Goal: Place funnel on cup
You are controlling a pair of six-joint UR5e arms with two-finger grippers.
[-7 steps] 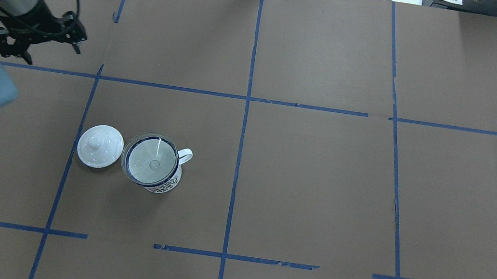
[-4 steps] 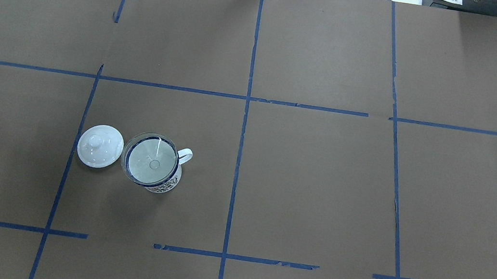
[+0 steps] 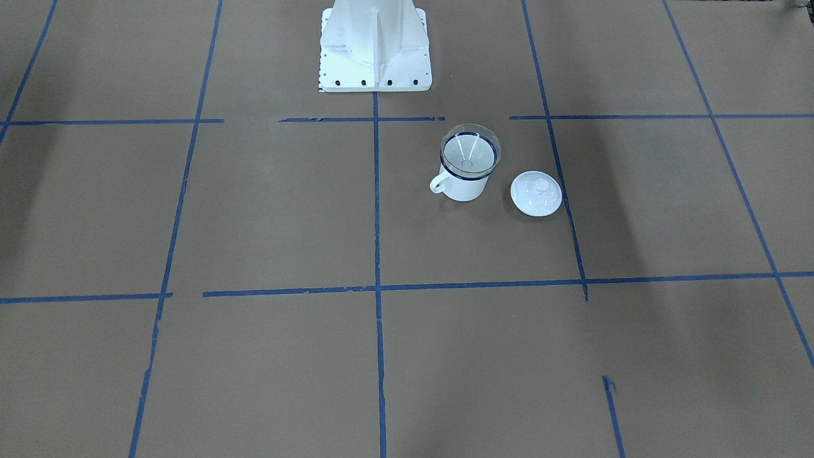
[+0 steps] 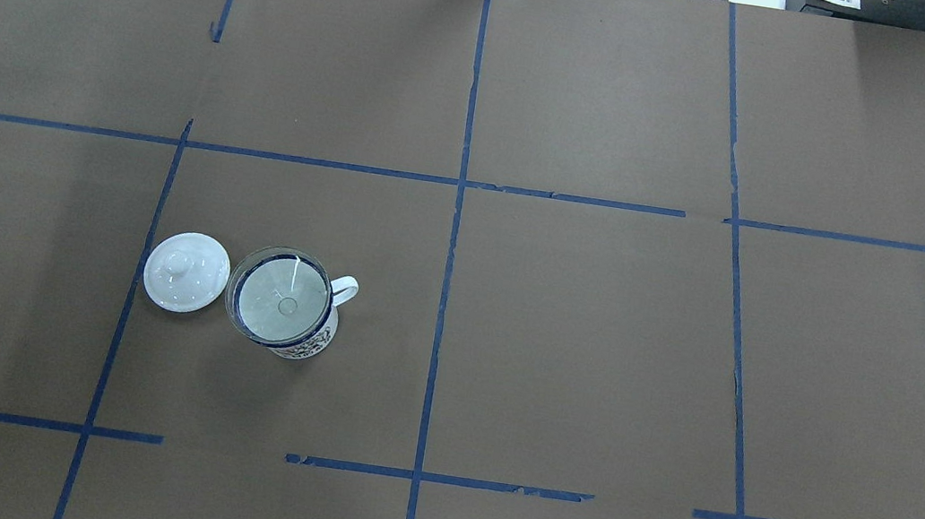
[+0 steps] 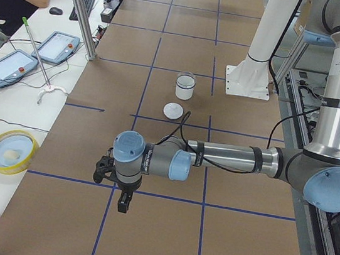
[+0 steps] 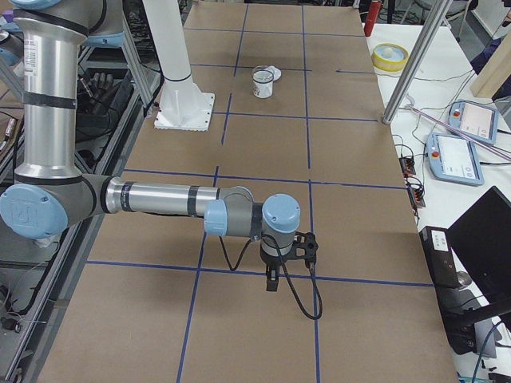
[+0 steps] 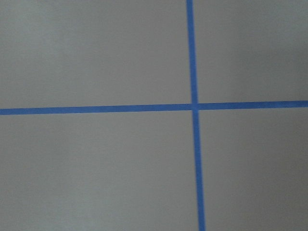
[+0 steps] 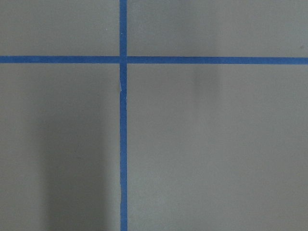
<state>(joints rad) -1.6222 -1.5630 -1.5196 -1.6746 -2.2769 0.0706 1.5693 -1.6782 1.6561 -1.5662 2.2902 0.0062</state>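
Observation:
The clear funnel sits upright in the mouth of the white, blue-rimmed cup, left of the table's middle; the pair also shows in the front view, funnel on cup. Neither gripper is near it. My left gripper hangs over the table's left end and shows only in the exterior left view. My right gripper hangs over the right end and shows only in the exterior right view. Both are open. Both wrist views show only brown paper and blue tape.
A round white knobbed lid lies on the table just beside the cup, on the side away from its handle. The white robot base stands at the table's near edge. A yellow bowl, tablets and an operator are beyond the table's far edge.
My left arm, at the overhead view's upper left 1.0 s ago, has withdrawn out of that view. The funnel, cup and lid have not moved.

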